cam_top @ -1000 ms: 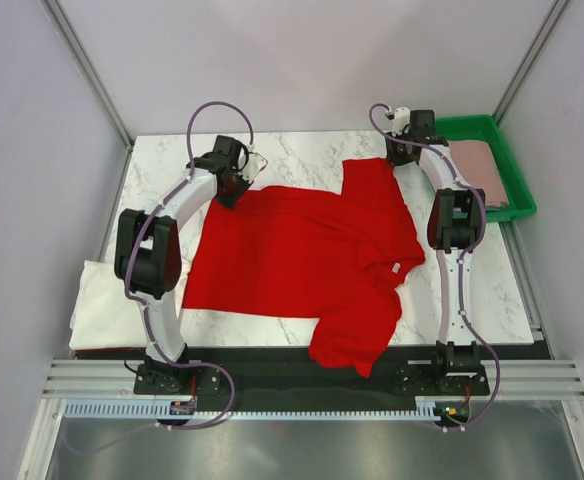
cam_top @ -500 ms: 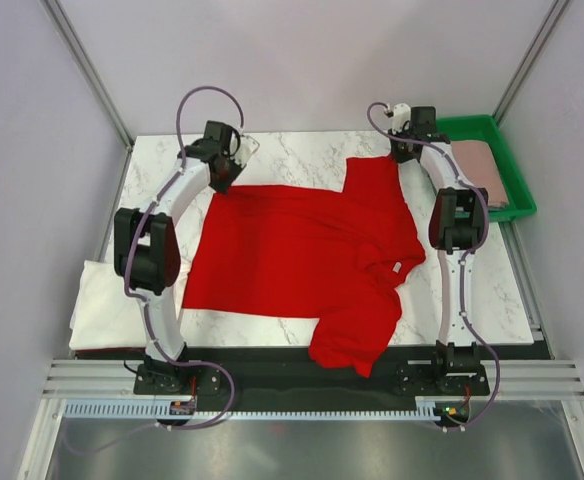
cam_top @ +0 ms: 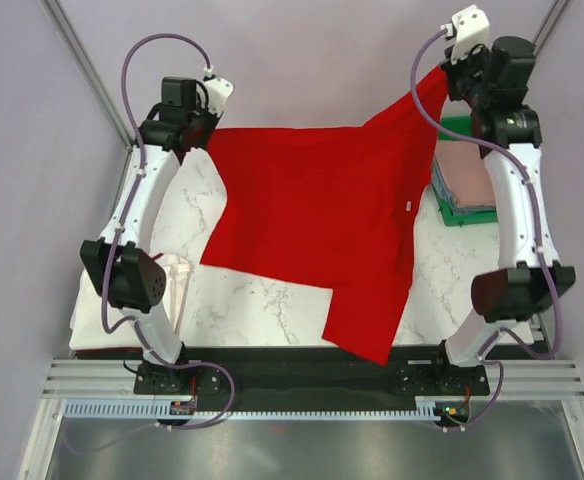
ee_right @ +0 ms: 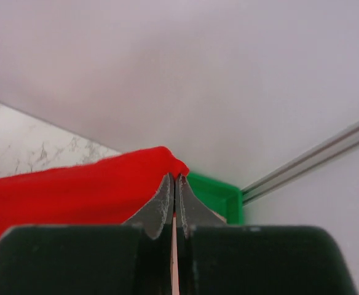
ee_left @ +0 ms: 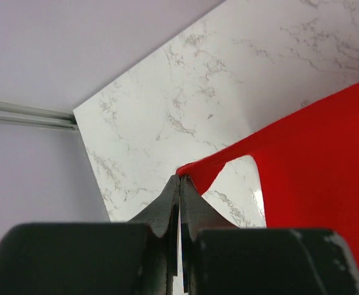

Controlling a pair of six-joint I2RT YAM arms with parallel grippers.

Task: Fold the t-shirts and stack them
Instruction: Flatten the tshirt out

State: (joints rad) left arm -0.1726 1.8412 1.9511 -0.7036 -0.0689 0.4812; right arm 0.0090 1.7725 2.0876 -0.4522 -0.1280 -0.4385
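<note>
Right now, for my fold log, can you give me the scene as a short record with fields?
red t-shirt: spread out, far edge held up at two points
left tool: shut on the shirt's far left corner
right tool: shut on its far right edge
pink t-shirt: lying in the green tray
white t-shirt: at the left edge of the table, partly hidden
</note>
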